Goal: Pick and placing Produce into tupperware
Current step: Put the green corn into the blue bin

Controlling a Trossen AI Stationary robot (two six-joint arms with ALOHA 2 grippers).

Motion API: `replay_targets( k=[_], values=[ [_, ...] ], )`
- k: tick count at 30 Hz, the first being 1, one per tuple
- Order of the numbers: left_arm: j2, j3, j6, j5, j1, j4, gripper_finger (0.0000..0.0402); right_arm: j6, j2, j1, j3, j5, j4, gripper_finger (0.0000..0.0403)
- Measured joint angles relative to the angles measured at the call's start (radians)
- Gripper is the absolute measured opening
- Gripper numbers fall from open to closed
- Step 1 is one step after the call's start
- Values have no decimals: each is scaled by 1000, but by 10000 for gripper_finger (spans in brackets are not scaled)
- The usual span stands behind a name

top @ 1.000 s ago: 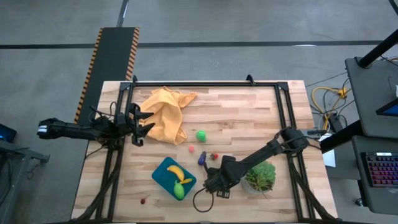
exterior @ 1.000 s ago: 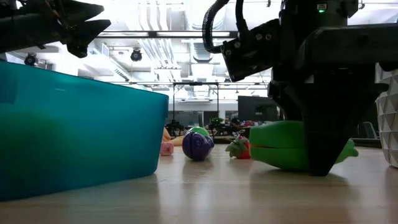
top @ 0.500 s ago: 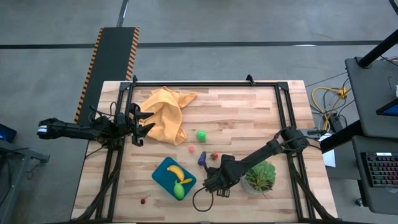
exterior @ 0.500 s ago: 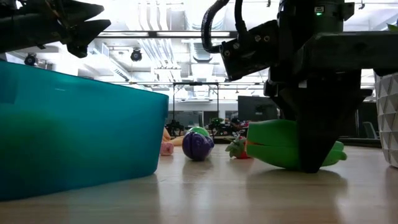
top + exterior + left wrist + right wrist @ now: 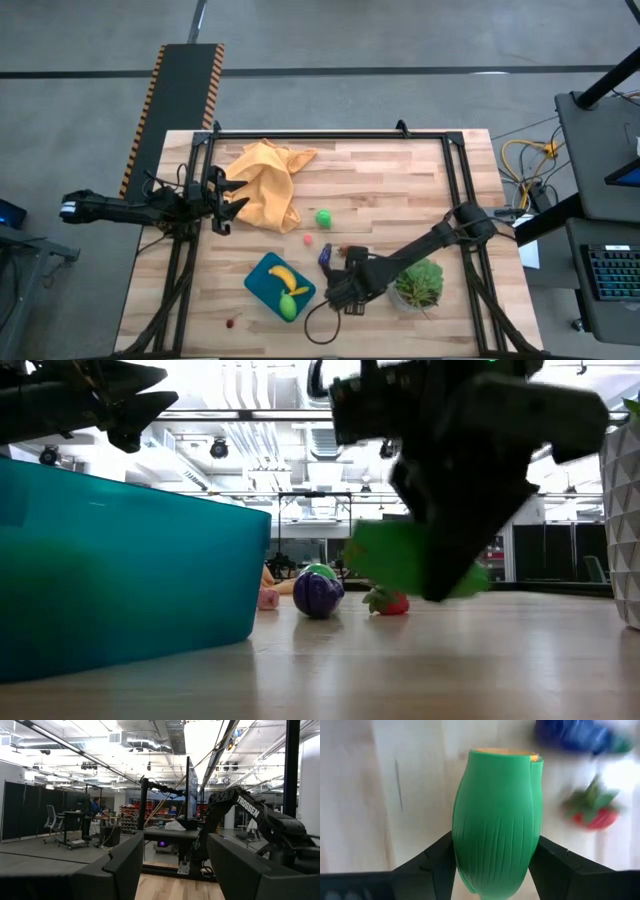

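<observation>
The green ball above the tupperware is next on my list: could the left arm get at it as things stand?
Probably yes: the left hand is open beside the orange cloth, with the cloth between it and the green ball.

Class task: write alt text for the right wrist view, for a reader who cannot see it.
The right hand grips a ribbed green oval toy vegetable above the pale wooden table. Beyond lie a blurred purple toy eggplant and a small red, green-leafed toy piece.

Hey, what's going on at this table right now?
The right pincer is shut on a green ribbed vegetable, held off the table just right of the teal tupperware. That container already holds a banana and a green piece. A purple eggplant and a red piece lie loose on the wood. The left pincer waits open beside the orange cloth.
</observation>
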Motion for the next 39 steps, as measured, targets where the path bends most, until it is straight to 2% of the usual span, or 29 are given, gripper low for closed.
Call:
replay_targets(
  k=[7,15,19,23,28,31,36,39],
  values=[
    [0,0,0,0,0,0,206,-157,-50,0,0,60,149,198],
    [0,0,0,0,0,-2,206,-283,-157,0,-46,69,331,197],
    [0,0,0,0,0,-2,206,-329,-240,0,-155,62,521,197],
    [0,0,0,0,0,-1,206,-359,-334,-3,-341,41,801,197],
    [0,0,0,0,0,-1,206,-353,-432,-21,-575,-49,1212,196],
    [-1,0,0,0,0,0,206,-357,-447,-34,-661,-101,1401,196],
    [-1,0,0,-1,0,-1,206,-360,-409,-40,-679,-102,1447,196],
    [-1,0,0,-1,0,-1,206,-367,-356,-45,-639,-102,1447,196]
  ],
)
